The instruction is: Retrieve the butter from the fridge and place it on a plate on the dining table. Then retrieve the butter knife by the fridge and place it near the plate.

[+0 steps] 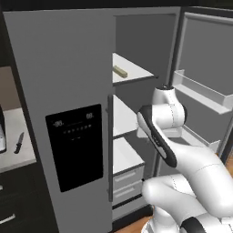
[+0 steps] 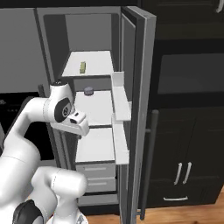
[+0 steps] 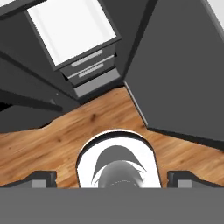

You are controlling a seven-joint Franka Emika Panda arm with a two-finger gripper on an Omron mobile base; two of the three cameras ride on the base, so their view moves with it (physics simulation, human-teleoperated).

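Left base view shows the fridge with its right-hand door swung wide and its left door, the one with the black dispenser panel, closed. The butter lies on the top white shelf inside, well above the gripper and apart from it. The arm's wrist is folded in front of the middle shelf, with the hand pointing down toward the floor.

In the right base view the butter sits near the middle of that same top shelf, higher than the hand and farther back in the fridge. A small dark round jar stands at the back of the shelf below, also above and behind the hand. The open door carries white bins on its inner face, off to the gripper's right.

The hand view looks straight down at the wooden floor, with the lower fridge drawers ahead of the gripper. Its two dark fingertips stand at opposite sides of the picture (spread as wide as they go), with nothing between them.

The butter knife lies on the pale worktop beside the fridge, far to the gripper's left and untouched. The plate and dining table cannot be placed from here.
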